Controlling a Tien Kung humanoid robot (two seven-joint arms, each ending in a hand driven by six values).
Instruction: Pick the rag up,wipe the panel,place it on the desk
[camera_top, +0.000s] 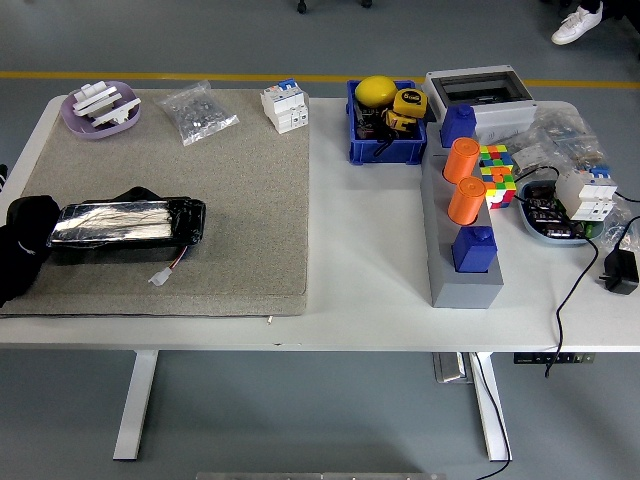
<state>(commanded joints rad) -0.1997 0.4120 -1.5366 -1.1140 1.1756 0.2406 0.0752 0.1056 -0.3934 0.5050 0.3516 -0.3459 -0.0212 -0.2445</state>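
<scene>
The black rag (24, 250) lies bunched on the left end of the grey mat (240, 200), partly over the table's left edge. It touches the left end of the panel (126, 222), a flat black slab with a shiny silver face and a short wire with a white plug (160, 277). Neither hand shows over the table. Only a thin dark sliver (2, 174) sits at the picture's left edge above the rag, too small to identify.
On the mat's far side are a purple dish (100, 108), a bag of small parts (200, 112) and a white breaker (284, 106). To the right stand a blue bin (385, 122), a grey block with orange cylinders (462, 215), a colour cube (495, 172) and cables.
</scene>
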